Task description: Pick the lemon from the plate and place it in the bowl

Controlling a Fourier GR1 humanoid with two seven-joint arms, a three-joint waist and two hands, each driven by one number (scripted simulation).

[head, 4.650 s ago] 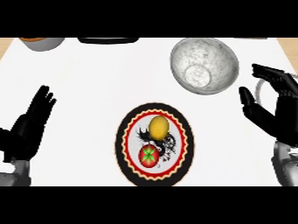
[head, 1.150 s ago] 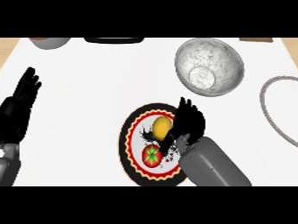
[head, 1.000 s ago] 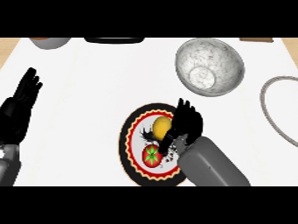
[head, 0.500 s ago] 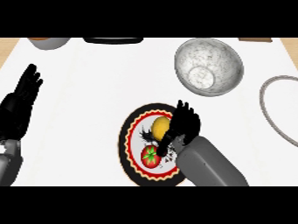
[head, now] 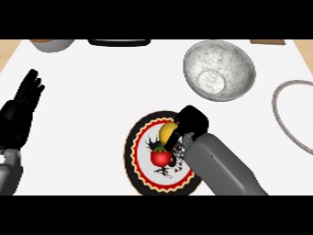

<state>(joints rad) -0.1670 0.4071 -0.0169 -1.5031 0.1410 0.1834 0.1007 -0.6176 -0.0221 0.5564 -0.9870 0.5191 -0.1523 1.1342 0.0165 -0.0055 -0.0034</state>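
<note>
The right hand (head: 191, 120) is curling its fingers down against the lemon (head: 167, 131), which is lying on the plate (head: 140, 137) directly beneath and just left of the palm. A tomato (head: 161, 157) is sitting on the same plate, below the hand, near its forearm. The marbled bowl (head: 220, 74) is standing on the white worktop (head: 104, 82) above and slightly right of the hand, apart from it. The left hand (head: 18, 114) is resting spread, fingers up, at the left edge
</note>
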